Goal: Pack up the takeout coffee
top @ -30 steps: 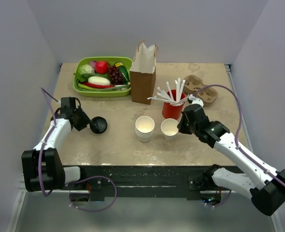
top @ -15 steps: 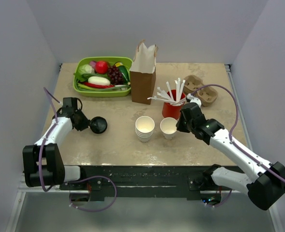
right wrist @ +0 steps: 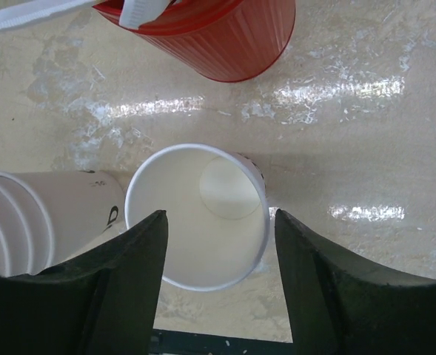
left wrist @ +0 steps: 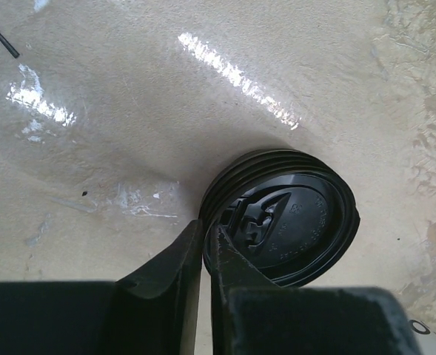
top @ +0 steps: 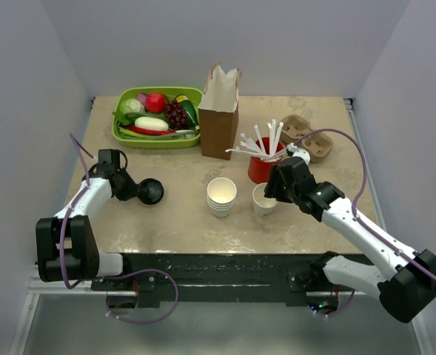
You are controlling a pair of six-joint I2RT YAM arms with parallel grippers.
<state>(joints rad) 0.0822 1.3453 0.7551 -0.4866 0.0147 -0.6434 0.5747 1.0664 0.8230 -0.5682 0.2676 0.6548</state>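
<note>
Crowding the open cup (top: 263, 198), cup stack (top: 221, 194), red stirrer tub (top: 260, 171), black lids (top: 150, 191) apart

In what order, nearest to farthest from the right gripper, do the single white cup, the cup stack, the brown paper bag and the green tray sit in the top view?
1. single white cup, between the open fingers of the right gripper.
2. cup stack, just to the left of that cup.
3. brown paper bag, farther back, mid-table.
4. green tray, back left.
</note>
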